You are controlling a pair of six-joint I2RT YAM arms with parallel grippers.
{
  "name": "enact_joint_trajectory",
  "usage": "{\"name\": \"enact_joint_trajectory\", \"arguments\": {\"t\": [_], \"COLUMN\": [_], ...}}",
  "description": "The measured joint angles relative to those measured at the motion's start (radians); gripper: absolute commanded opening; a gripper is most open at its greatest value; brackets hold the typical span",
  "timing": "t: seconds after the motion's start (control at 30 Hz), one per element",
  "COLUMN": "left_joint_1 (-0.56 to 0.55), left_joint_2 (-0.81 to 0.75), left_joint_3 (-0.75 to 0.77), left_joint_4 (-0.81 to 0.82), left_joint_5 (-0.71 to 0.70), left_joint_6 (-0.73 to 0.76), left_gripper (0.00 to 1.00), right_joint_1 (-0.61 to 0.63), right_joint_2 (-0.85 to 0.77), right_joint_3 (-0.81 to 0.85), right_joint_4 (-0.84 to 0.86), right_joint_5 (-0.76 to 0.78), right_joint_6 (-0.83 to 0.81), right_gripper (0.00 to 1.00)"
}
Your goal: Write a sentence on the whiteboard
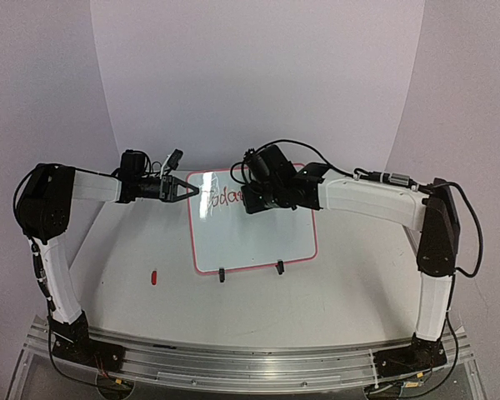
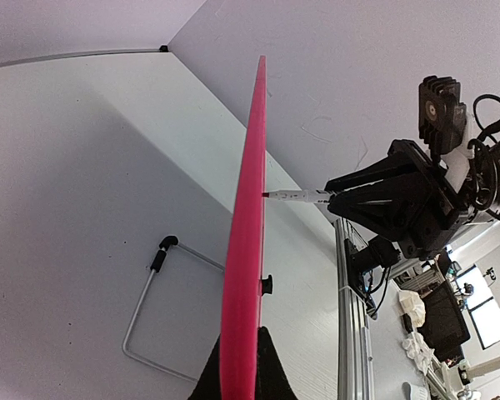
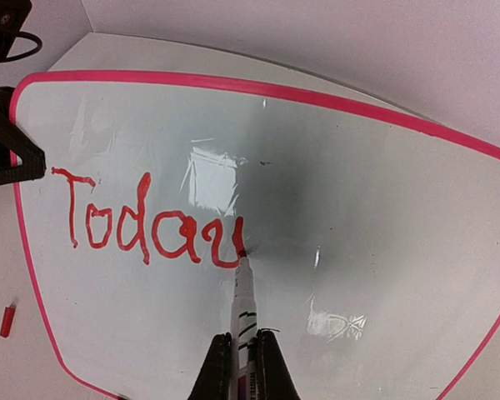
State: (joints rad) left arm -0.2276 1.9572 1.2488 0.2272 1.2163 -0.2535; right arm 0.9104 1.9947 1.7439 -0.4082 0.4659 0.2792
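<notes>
- Nearest, in the lower left of the top view, a small red marker cap (image 1: 153,277) lies on the white table (image 1: 350,292), well apart from the board. It was probably set aside to bare the pen's tip.
- The small glossy whiteboard (image 1: 250,237), thinly framed in pink-red, fills the middle of that view. Its two black clip feet (image 1: 222,274) sit on the near edge and likely stop that edge from sliding.
- The left claw (image 1: 193,191) reaches in from the left of the frame and is closed tight on the board's left frame edge, level with the writing. In its own wrist view the frame runs edge-on between its dark fingers. I judge it a brace, so the pen's push cannot shift the board.
- The right claw (image 3: 243,343), at the bottom middle of its wrist view, is clamped on a white-barrelled, red-tipped marker (image 3: 243,296). The marker points up-frame with its tip touching the board.
- The red handwritten lettering (image 3: 142,227) sits in the board's upper left and reads "Toda" plus an unfinished "y". The tip rests on that letter's stroke, so the sentence looks barely begun. Bare board lies right and below for the rest.
- Farthest, in the lower left of the left wrist view, a bent wire stand (image 2: 150,308) shows behind the board. Whether it props the board I cannot tell.
</notes>
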Motion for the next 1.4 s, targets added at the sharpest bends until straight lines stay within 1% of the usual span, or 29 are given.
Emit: {"name": "enact_joint_trajectory", "arguments": {"t": [0.9, 1.4], "left_joint_1": [0.000, 0.000], "left_joint_2": [0.000, 0.000], "left_joint_3": [0.000, 0.000], "left_joint_4": [0.000, 0.000], "left_joint_5": [-0.003, -0.002], "left_joint_6": [-0.001, -0.001], "left_gripper": [0.00, 0.00], "right_joint_1": [0.000, 0.000], "right_joint_2": [-0.020, -0.019], "right_joint_3": [-0.050, -0.051], "right_joint_4": [-0.021, -0.036], "right_joint_5": [-0.081, -0.123], "right_joint_6": [0.052, 0.067], "right_gripper": [0.00, 0.00]}}
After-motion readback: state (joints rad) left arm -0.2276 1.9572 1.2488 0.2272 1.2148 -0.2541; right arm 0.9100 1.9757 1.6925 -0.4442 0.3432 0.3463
